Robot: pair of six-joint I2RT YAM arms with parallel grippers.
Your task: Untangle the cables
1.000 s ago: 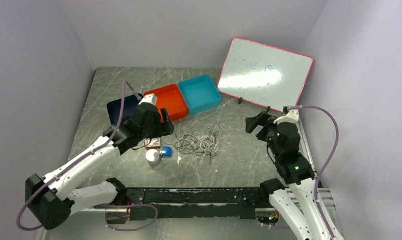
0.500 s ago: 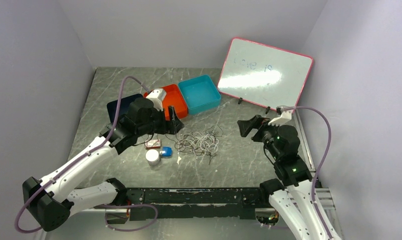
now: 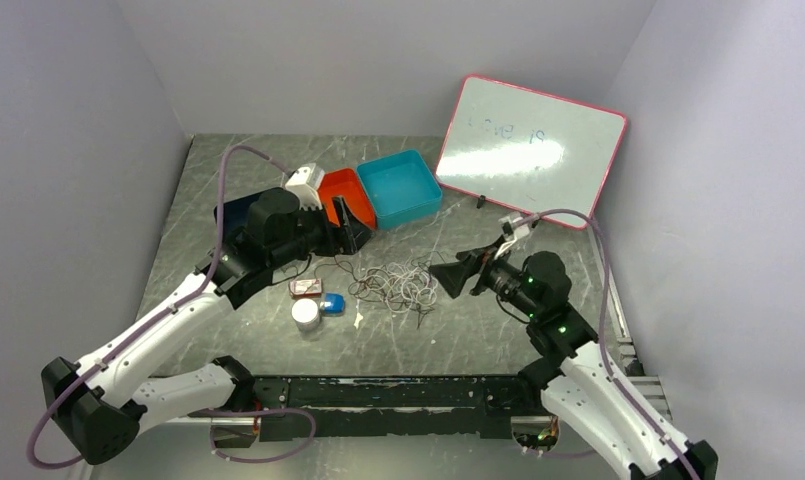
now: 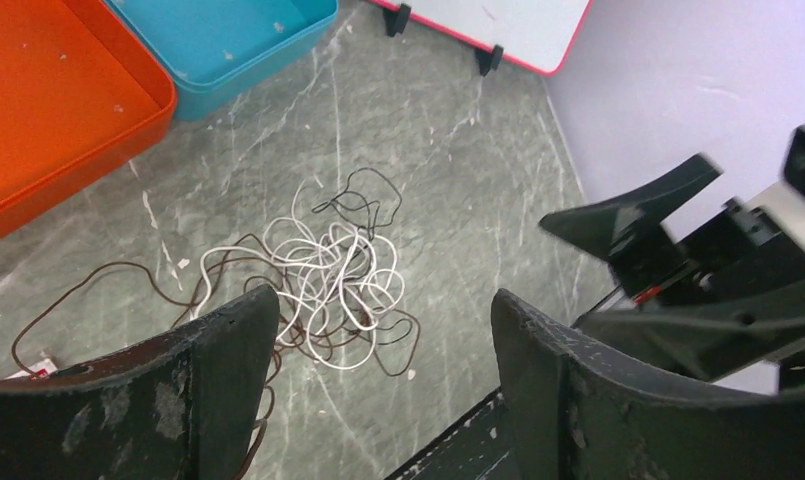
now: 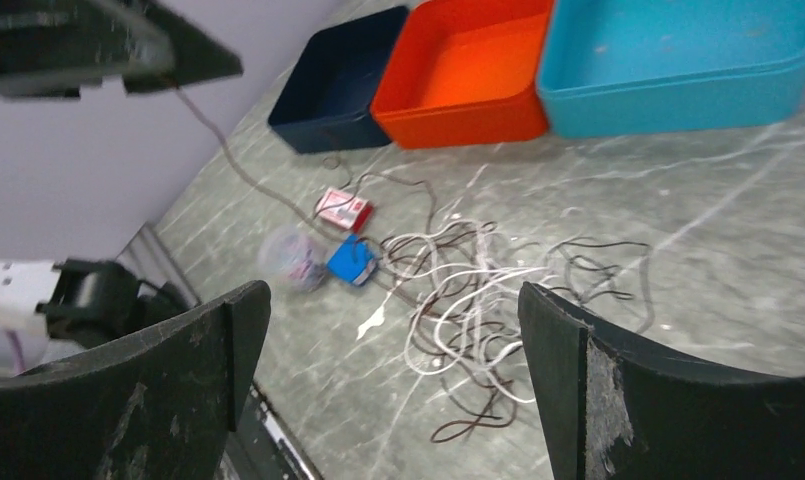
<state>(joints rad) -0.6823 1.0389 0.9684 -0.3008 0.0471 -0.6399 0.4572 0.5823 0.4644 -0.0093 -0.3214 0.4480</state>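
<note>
The cables (image 3: pixel 400 284) lie as one loose tangle of thin white, brown and black loops on the marbled table, between both arms. My left gripper (image 3: pixel 346 224) hovers open above and to the left of the tangle, over the edge of the orange tray. In the left wrist view the cables (image 4: pixel 328 280) lie beyond the left gripper (image 4: pixel 383 298), whose jaws hold nothing. My right gripper (image 3: pixel 446 276) points left at the tangle's right side, open and well above the table. Between its fingertips in the right wrist view the right gripper (image 5: pixel 393 291) frames the cables (image 5: pixel 488 290) without touching them.
Three trays stand at the back: dark blue (image 3: pixel 236 213), orange (image 3: pixel 360 204) and teal (image 3: pixel 400 186). A whiteboard (image 3: pixel 531 148) leans at the back right. A red-white box (image 3: pixel 305 288), a blue piece (image 3: pixel 333 304) and a white round container (image 3: pixel 305 314) sit left of the tangle.
The right arm has swung left, bringing its open gripper close to the tangle. The left gripper has shifted a little right and back. The dark cable at the tangle's left has moved.
</note>
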